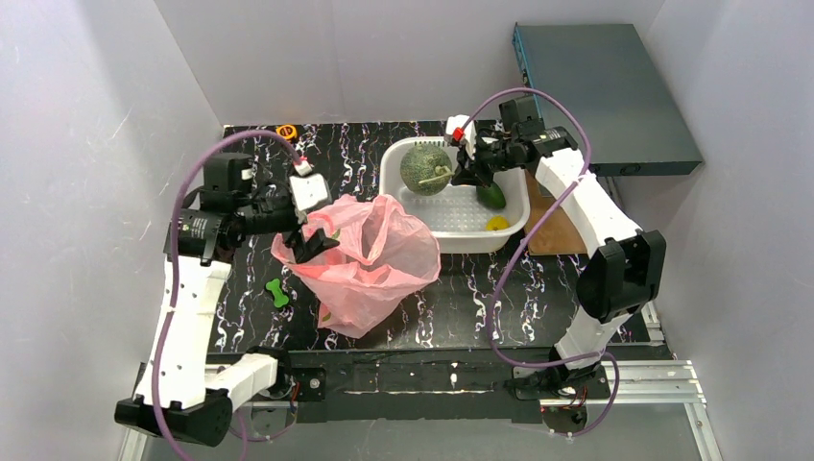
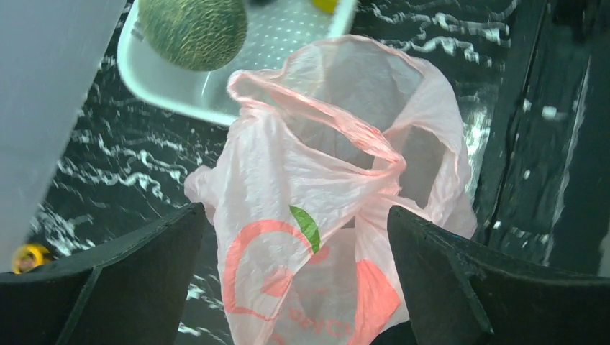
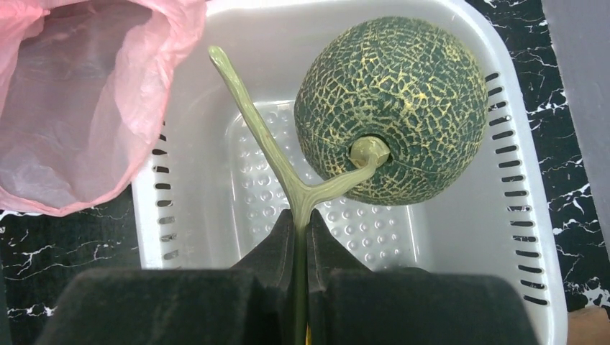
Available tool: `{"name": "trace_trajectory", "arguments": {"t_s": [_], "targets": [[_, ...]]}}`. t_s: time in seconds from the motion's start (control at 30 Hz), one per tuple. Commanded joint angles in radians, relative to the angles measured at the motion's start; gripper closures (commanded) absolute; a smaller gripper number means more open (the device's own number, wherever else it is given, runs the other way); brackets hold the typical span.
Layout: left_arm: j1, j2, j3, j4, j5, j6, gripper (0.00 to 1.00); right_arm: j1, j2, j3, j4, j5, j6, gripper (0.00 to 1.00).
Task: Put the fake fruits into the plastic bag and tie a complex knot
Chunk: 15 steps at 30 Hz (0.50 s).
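The pink plastic bag [image 1: 370,259] lies crumpled with its mouth open on the black marbled table. My left gripper [image 1: 312,240] is at the bag's left edge, open, with its fingers wide either side of the bag [image 2: 302,180]. The netted melon [image 1: 425,168] hangs over the white basket [image 1: 413,206]. My right gripper [image 1: 467,173] is shut on the melon's Y-shaped stem [image 3: 266,136], just beside the melon [image 3: 403,93]. The dark green avocado [image 1: 490,195] and the small yellow fruit [image 1: 496,224] lie in the basket's right part.
A bright green bone toy [image 1: 278,292] lies on the table left of the bag. A grey-blue box [image 1: 605,96] stands at the back right. A brown board [image 1: 552,226] lies right of the basket. A small yellow-orange item [image 1: 285,131] sits at the back edge.
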Motion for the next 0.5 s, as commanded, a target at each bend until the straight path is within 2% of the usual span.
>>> {"name": "trace_trajectory", "arguments": {"t_s": [0.0, 0.13, 0.3, 0.47], "targets": [[-0.132, 0.028, 0.05, -0.19, -0.057, 0.456, 0.02, 0.002, -0.073, -0.02, 0.065, -0.033, 0.025, 0.99], [-0.234, 0.036, 0.001, -0.276, -0.164, 0.749, 0.02, 0.001, -0.091, -0.039, 0.076, -0.032, 0.03, 0.99], [-0.327, -0.004, -0.159, -0.132, -0.317, 0.926, 0.02, 0.001, -0.107, -0.053, 0.08, -0.027, 0.036, 0.99], [-0.394, -0.052, -0.356, 0.116, -0.434, 0.984, 0.02, 0.0, -0.134, -0.082, 0.099, -0.033, 0.041, 0.99]]}}
